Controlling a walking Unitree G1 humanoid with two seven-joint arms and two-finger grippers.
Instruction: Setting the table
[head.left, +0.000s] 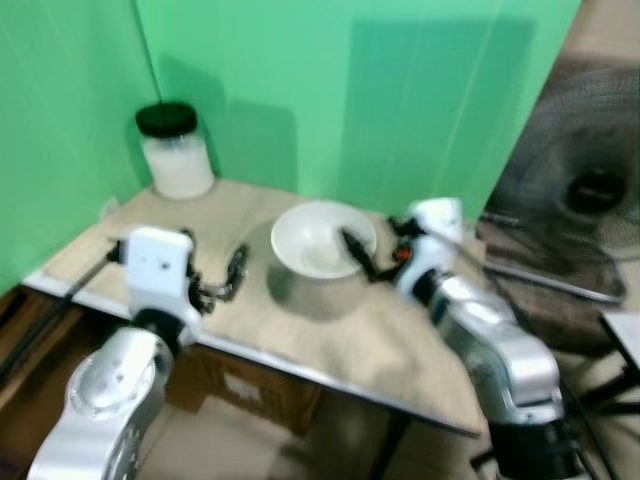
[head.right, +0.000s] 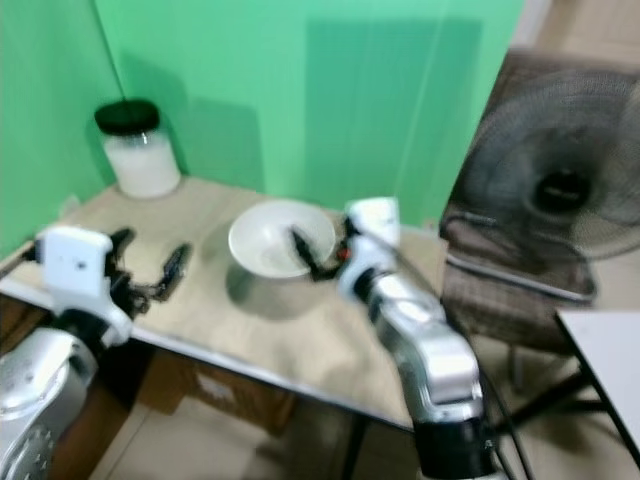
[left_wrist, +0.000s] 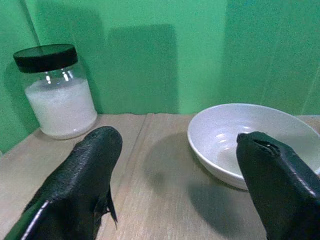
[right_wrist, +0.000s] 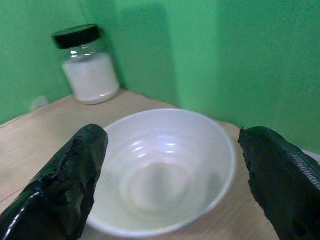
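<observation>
The white bowl (head.left: 318, 238) is sitting mid-table (head.left: 400, 350) toward the back edge. The right gripper (head.left: 362, 258) is hovering at its rim, fingers spread wide. The left gripper (head.left: 222, 275) is waiting open near the front edge; the jar (head.left: 176, 152) is standing in the back-left corner.

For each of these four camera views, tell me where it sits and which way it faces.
Left and right eye views: on the head, looking down at the table; both silver arms show.
Left wrist view: along the left gripper, open, toward the jar and bowl.
Right wrist view: along the right gripper, open, over the bowl.
All share the bowl and jar.
</observation>
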